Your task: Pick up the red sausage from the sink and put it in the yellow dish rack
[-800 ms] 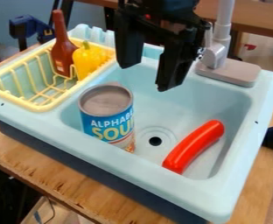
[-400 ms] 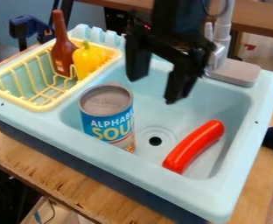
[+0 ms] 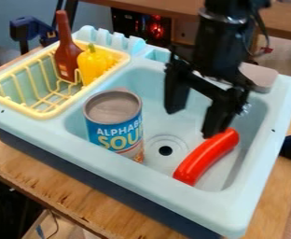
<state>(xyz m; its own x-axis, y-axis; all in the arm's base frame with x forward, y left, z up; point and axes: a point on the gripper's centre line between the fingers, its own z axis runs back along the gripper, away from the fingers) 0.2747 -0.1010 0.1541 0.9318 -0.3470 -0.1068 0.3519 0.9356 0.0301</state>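
Observation:
The black gripper (image 3: 193,122) hangs over the right half of the sink basin, open, with nothing between its fingers. Its right fingertip stands just above the upper end of a red sausage-shaped toy (image 3: 201,161), and I cannot tell if they touch. That red toy lies slanted on the basin floor, right of the drain. To the left of the gripper, a soup can (image 3: 114,123) with a blue label stands upright in the light blue sink (image 3: 173,191).
A yellow rack (image 3: 45,113) at the left holds a brown bottle (image 3: 67,51) and a yellow pepper (image 3: 93,64). The faucet's grey base (image 3: 260,77) sits on the sink's back rim, behind the arm. A wooden table (image 3: 60,191) supports the sink.
The gripper has moved right and down, from above the back of the basin to over its right part near the red toy. It has stayed open.

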